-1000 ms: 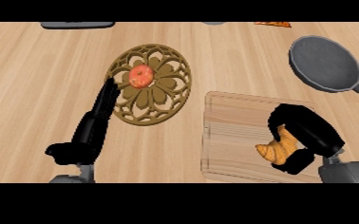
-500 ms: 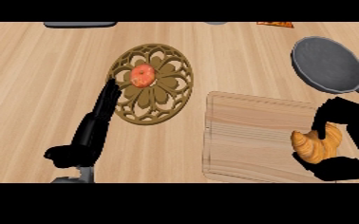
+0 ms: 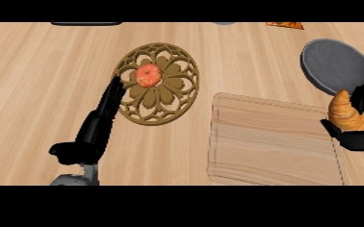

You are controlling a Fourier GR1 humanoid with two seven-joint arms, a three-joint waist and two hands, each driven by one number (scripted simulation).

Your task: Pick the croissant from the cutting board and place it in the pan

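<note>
A golden croissant (image 3: pixel 344 111) hangs at the right edge of the head view, above the right end of the wooden cutting board (image 3: pixel 274 142). My right hand (image 3: pixel 347 133) is curled round its lower part, mostly cut off by the picture's edge. The dark grey pan (image 3: pixel 332 65) lies just beyond the croissant, at the upper right. My left hand (image 3: pixel 99 122) rests open on the counter at the left, fingers pointing up beside the trivet.
A brown openwork trivet (image 3: pixel 160 84) with a red-orange fruit (image 3: pixel 149 75) on it lies left of the board. A dark object (image 3: pixel 85 23) and an orange item (image 3: pixel 286 25) sit at the counter's far edge.
My right hand has lifted the croissant off the board and carried it right and up toward the pan. The left hand has stayed still.
</note>
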